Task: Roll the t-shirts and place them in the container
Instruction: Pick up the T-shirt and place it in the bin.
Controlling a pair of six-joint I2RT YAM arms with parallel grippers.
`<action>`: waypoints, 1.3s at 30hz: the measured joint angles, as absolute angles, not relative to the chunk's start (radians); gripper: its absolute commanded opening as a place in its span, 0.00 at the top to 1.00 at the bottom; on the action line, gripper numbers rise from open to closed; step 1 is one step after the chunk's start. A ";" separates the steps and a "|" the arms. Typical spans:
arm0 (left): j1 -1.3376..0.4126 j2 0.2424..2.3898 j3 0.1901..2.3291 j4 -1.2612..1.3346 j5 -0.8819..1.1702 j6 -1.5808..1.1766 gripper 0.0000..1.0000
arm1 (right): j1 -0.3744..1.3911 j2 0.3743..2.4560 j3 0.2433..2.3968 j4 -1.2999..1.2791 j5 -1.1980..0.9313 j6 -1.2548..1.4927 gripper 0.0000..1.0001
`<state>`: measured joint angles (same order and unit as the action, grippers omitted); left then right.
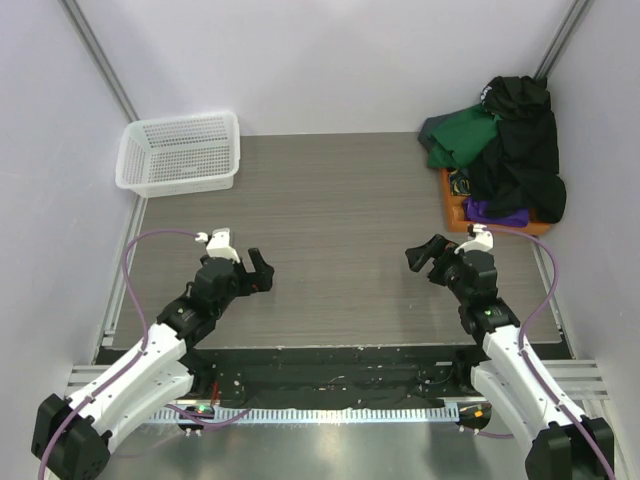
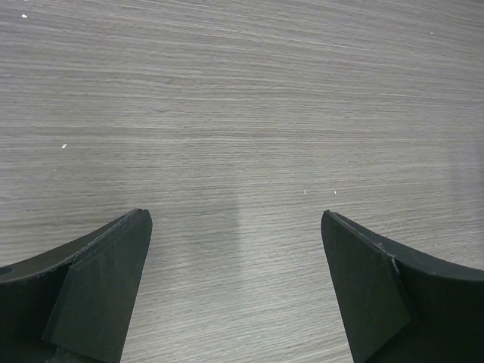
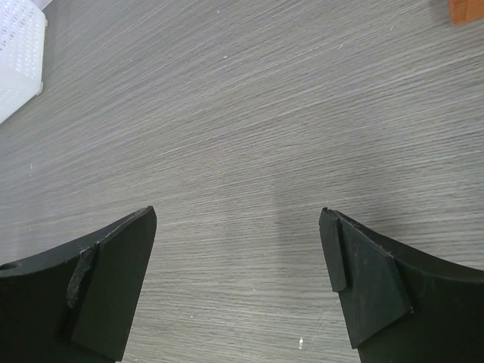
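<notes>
At the far left corner of my wood-grain table I see a white mesh basket, open side up, and at the far right an orange tray lying flat.

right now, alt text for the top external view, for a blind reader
Two robot arms at the near edge of a wood-grain table, left gripper and right gripper empty, fingers spread. T-shirts in green, black and purple are heaped on an orange tray far right; a white mesh basket stands far left.

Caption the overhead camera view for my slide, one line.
Left gripper and right gripper open above the table; t-shirts piled on an orange tray back right, white mesh basket back left.
</notes>
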<state>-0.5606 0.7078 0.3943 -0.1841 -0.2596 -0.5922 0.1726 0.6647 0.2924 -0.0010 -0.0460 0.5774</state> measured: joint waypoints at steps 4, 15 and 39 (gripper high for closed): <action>-0.561 0.714 0.394 -0.175 -0.259 -0.589 0.00 | 0.173 0.668 0.292 -0.001 -0.046 0.579 0.02; -0.561 0.704 0.394 -0.169 -0.268 -0.590 0.00 | 0.173 0.768 0.382 -0.028 -0.015 0.623 0.12; -0.561 0.695 0.394 -0.115 -0.209 -0.584 0.00 | 0.015 1.509 1.462 -0.365 0.397 0.440 0.17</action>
<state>-0.5606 0.6952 0.3943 -0.1154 -0.2092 -0.5842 0.0151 1.5085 1.4624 -0.3653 0.3969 0.4400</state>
